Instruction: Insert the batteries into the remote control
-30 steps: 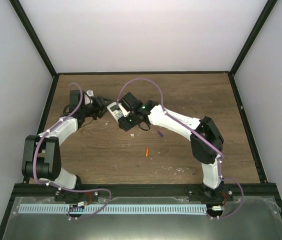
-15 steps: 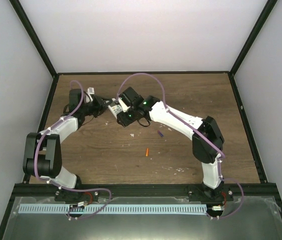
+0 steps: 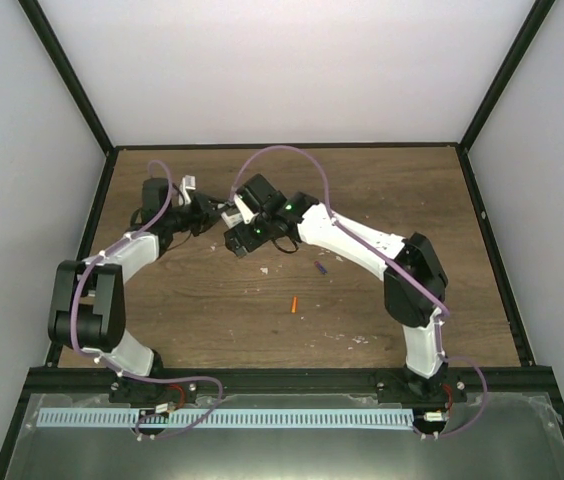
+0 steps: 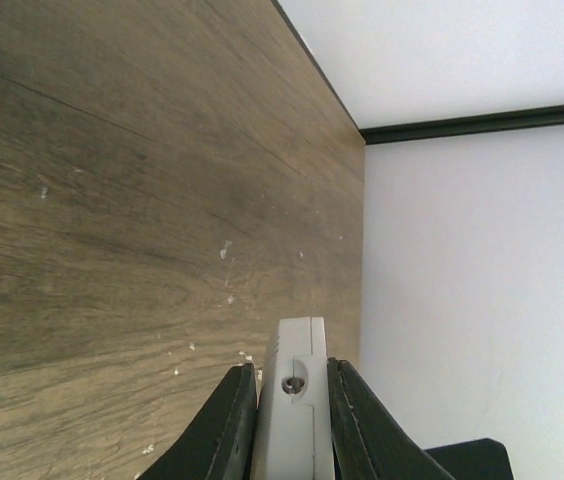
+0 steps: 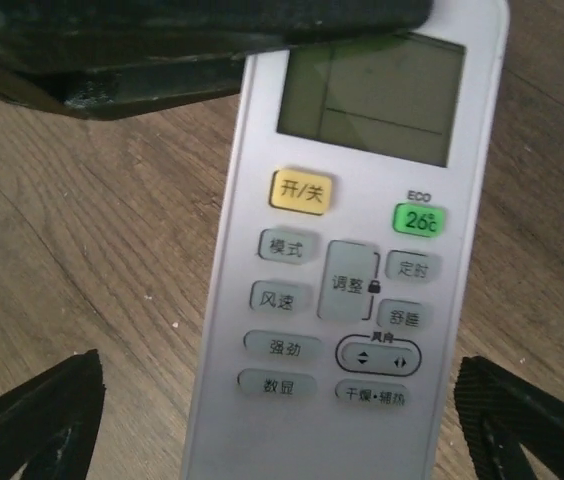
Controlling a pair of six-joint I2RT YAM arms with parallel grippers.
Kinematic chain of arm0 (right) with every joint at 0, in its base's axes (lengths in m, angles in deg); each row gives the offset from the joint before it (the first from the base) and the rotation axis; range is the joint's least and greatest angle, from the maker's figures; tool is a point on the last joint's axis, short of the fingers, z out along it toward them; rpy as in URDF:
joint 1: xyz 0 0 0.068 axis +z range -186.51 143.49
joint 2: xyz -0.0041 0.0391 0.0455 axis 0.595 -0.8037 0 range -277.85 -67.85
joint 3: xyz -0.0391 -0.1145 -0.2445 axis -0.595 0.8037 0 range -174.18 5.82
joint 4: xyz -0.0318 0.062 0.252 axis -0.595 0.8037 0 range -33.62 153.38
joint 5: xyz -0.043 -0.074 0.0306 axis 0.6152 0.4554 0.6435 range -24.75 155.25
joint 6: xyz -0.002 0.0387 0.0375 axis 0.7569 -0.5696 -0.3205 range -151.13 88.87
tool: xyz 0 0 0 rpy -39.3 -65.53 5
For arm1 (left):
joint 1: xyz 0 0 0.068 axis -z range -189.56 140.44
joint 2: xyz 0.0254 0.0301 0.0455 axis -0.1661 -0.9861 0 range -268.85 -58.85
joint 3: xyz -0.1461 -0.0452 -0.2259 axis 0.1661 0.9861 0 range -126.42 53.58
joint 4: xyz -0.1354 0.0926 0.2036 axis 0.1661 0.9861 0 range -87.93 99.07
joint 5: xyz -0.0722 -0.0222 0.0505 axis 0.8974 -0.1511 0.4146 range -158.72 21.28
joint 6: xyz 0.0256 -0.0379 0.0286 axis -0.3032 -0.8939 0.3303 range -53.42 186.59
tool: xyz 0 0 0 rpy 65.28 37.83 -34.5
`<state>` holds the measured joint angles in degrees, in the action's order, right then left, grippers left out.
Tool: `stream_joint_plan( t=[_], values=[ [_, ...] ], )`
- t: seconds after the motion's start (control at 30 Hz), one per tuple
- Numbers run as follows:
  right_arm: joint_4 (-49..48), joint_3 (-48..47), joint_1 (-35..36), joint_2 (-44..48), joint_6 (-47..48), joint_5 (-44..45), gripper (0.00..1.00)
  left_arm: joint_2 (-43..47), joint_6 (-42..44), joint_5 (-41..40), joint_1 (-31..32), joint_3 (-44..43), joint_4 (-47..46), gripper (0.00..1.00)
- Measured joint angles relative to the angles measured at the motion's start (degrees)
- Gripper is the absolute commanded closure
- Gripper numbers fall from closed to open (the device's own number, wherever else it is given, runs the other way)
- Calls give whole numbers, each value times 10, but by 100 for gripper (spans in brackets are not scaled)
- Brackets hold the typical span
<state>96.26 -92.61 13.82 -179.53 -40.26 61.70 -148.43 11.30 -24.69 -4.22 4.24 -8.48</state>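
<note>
**Remote gripped, both batteries not yet loaded.**
The left tool [image 4: 289, 374] is clamped on the remote control [image 5: 352, 250]. The right tool [image 5: 277, 420] stands apart astride its button end. The orange battery [image 3: 293, 305] and purple battery [image 3: 319, 268] lie loose on the counter [image 3: 412, 200], near but apart from it.

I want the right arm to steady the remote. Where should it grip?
Take the remote control at its button end, across the narrow width, from the face side: its long edges run straight and parallel there, the open right gripper straddles them, and the left gripper holds the screen end.
</note>
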Motion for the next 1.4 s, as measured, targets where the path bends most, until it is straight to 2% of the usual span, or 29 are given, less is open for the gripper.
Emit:
stream_joint_plan(
  t=[0.13,0.33,0.57,0.67,0.83,1.0,1.4],
  values=[
    [-19,20,-8,16,1,-13,0,-7,-1,22,-3,0,-29,100],
    [-37,57,-49,66,-9,-48,0,-11,-12,55,-29,5,-113,100],
    [-80,127,-118,155,-35,-149,0,-20,-43,95,-51,26,-224,100],
    [-92,131,-128,169,-42,-200,0,-33,-73,110,-50,35,-280,100],
    [-117,146,-136,169,-79,-296,0,-56,-141,130,-50,44,-396,100],
    [-116,150,-155,156,-123,-348,0,-61,-179,145,-48,44,-470,100],
    [-141,150,-161,118,-178,-430,3,-61,-203,158,-34,44,-521,100]
  ],
)
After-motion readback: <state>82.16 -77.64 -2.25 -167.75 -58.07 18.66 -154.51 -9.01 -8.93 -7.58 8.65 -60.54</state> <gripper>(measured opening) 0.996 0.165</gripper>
